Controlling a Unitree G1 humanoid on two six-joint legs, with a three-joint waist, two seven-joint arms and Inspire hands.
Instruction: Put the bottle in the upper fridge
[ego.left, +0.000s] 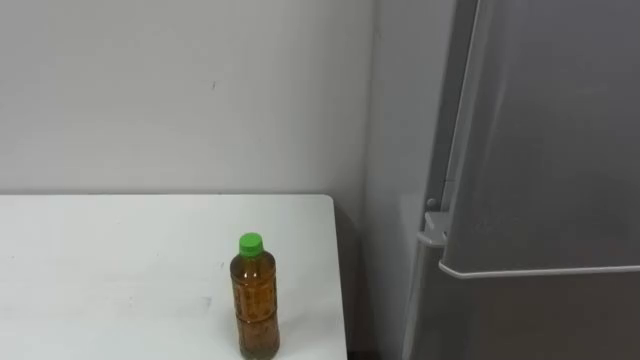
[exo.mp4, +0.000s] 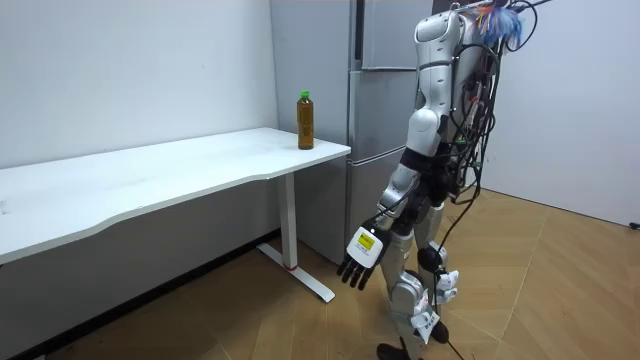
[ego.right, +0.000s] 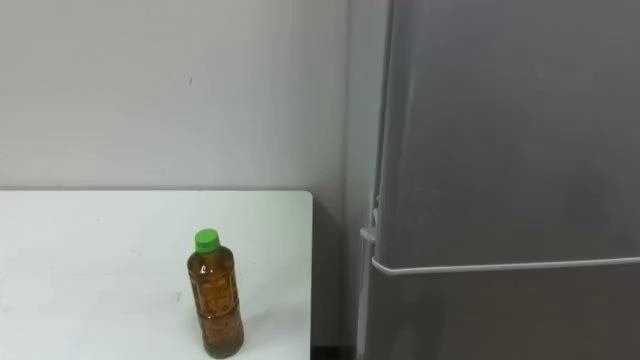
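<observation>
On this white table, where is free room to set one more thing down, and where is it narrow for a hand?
The table is bare left of the bottle and between bottle and wall. Right of the bottle only a thin strip reaches the table's edge. The gap between that edge and the fridge is narrow, likely tight for a hand.

Clear glossy plastic bottle (ego.left: 255, 305) w/ green cap (ego.left: 250, 242), smooth matt table (ego.left: 120, 260), satin grey metal fridge (ego.left: 540, 150)

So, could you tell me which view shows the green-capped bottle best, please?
The left eye view: the green-capped bottle of brown liquid stands close and whole on the white table. The right eye view matches; the room view shows it small, near the grey fridge.
</observation>
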